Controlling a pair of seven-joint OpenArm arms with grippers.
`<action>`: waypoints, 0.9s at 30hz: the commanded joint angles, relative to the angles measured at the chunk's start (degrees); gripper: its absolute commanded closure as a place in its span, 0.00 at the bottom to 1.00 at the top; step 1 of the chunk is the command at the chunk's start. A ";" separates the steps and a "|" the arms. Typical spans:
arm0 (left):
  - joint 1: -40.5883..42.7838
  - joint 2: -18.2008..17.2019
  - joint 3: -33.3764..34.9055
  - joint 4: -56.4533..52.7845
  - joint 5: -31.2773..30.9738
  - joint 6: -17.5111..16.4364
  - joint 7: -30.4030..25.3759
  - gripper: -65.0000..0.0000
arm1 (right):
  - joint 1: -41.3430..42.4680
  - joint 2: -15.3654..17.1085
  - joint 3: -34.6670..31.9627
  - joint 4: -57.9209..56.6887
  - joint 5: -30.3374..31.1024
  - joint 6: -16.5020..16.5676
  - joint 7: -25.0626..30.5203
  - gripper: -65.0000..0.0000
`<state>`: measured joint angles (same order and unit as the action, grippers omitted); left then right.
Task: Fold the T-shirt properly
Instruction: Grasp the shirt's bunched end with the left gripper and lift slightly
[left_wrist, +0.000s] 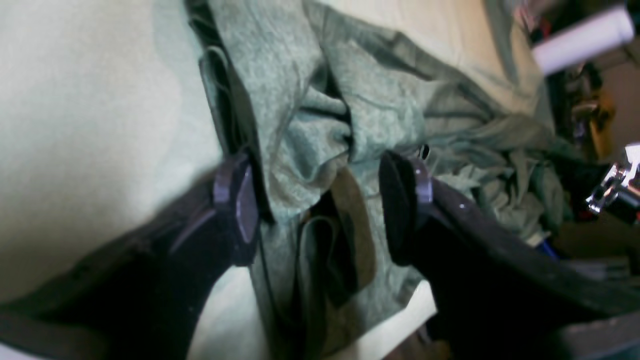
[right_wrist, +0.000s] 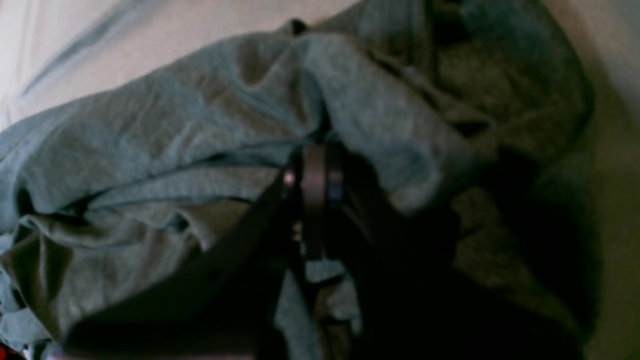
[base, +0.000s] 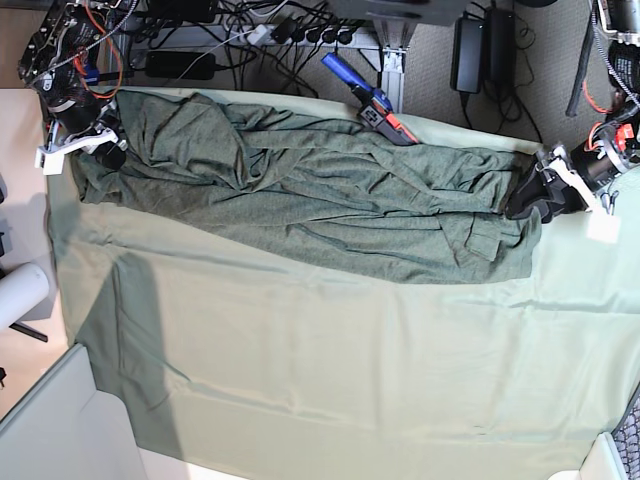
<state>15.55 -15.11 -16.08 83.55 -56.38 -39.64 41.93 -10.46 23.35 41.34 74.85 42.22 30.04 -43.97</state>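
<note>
Base view shows the T-shirt (base: 300, 200) stretched in a long, rumpled band across the far half of the table sheet (base: 330, 370), running from one side of the frame to the other. One end of the garment lies at the right gripper (base: 100, 150), on the left of this view; the other end lies at the left gripper (base: 528, 198), on the right of this view. Cables and power adapters (base: 470, 50) lie on the floor beyond the table's far edge, and a blue-and-red tool (base: 370, 100) sits at that edge, just beside the shirt.

Left wrist view: the left gripper (left_wrist: 320, 215) has its jaws spread wide, one pad on each side of a bunched fold of the T-shirt (left_wrist: 325, 125). Neither pad presses the cloth together (the fold sits loosely between them).

Right wrist view: the right gripper (right_wrist: 312, 195) has its jaws pressed together, with folds of the T-shirt (right_wrist: 175, 140) gathered around the tips. The picture is dark and blurred; cloth appears pinched between the tips.
</note>
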 joint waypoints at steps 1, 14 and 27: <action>-0.31 0.20 0.00 0.39 0.52 -0.36 0.24 0.40 | 0.22 1.22 0.35 0.79 0.22 0.20 0.00 1.00; -0.31 4.61 0.00 0.37 0.24 -0.36 0.07 0.40 | 0.11 1.22 0.35 0.79 0.24 0.20 -0.07 1.00; -0.31 11.56 0.00 0.37 1.40 1.75 -1.44 0.40 | 0.11 1.25 0.35 0.79 0.24 0.20 -0.26 1.00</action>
<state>15.07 -4.25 -16.58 83.70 -54.19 -38.68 38.85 -10.46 23.33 41.34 74.85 42.24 30.04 -43.99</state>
